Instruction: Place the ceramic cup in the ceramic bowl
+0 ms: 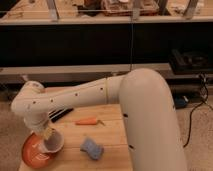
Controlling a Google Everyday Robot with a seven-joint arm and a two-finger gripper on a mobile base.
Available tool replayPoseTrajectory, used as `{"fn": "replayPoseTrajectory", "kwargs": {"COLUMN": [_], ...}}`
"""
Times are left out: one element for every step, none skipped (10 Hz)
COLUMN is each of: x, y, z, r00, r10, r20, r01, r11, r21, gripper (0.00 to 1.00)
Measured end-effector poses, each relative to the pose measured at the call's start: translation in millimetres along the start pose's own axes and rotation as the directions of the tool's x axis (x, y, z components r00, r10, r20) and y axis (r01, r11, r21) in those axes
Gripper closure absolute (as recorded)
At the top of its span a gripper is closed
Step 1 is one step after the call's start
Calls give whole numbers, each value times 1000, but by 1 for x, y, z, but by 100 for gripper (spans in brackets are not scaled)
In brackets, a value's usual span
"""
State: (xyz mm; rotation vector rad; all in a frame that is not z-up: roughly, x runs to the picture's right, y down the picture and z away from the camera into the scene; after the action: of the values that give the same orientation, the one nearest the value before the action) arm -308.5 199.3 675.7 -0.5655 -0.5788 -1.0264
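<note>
The orange-red ceramic bowl (31, 151) sits at the front left corner of the wooden table (112, 150). The off-white ceramic cup (53, 143) is tilted over the bowl's right rim, partly inside it. My gripper (48, 133) comes down from the white arm (75, 100) and is open at the cup's rim, its yellowish fingers (48, 131) near the cup's upper edge. The cup hides part of the bowl's centre.
An orange carrot-shaped item (88, 121) lies mid-table, right of the cup. A blue sponge (92, 148) lies near the front edge. A dark flat object (62, 114) lies behind the gripper. The table's left and front edges are close to the bowl.
</note>
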Motion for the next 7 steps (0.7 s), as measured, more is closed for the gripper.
{"fn": "replayPoseTrajectory", "kwargs": {"x": [0,0,4,10,16,15,11], "y": [0,0,1,3,5,6,6], "z": [0,0,-2,-6,-9,-11,-11], "r00": [1000,1000,1000,1000,1000,1000,1000], "r10": [-1,-3,-1,1,5,5,2], "r20": [-1,-2,-4,-5,-7,-6,-6], "r01": [1,3,1,-1,-5,-4,-2], "r11": [1000,1000,1000,1000,1000,1000,1000], "r21": [0,1,6,7,8,8,9], "gripper": [26,25,21,20,20,20,20]}}
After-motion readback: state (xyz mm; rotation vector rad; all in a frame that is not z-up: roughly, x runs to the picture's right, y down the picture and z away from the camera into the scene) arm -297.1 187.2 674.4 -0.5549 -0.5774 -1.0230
